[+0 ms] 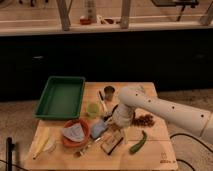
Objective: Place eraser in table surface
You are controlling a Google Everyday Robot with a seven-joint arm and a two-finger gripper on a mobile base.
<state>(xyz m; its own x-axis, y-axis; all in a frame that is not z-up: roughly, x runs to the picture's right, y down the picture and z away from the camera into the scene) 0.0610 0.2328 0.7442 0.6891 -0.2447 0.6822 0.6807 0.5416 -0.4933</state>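
The eraser [112, 143], a tan block with a dark layer, lies flat on the pale wooden table surface [160, 150], near the front middle. My gripper [118, 128] hangs from the white arm [165, 111], which reaches in from the right. The gripper is just above and behind the eraser, close to it. I cannot tell whether it touches the eraser.
A green tray [60, 97] sits at the back left. An orange bowl [75, 134] and a blue-grey pad [98, 129] lie left of the gripper. A green chili [138, 143], dark grapes [145, 120], a green cup [93, 109], a small dark cup [109, 92] and a yellow item [42, 146] are also on the table.
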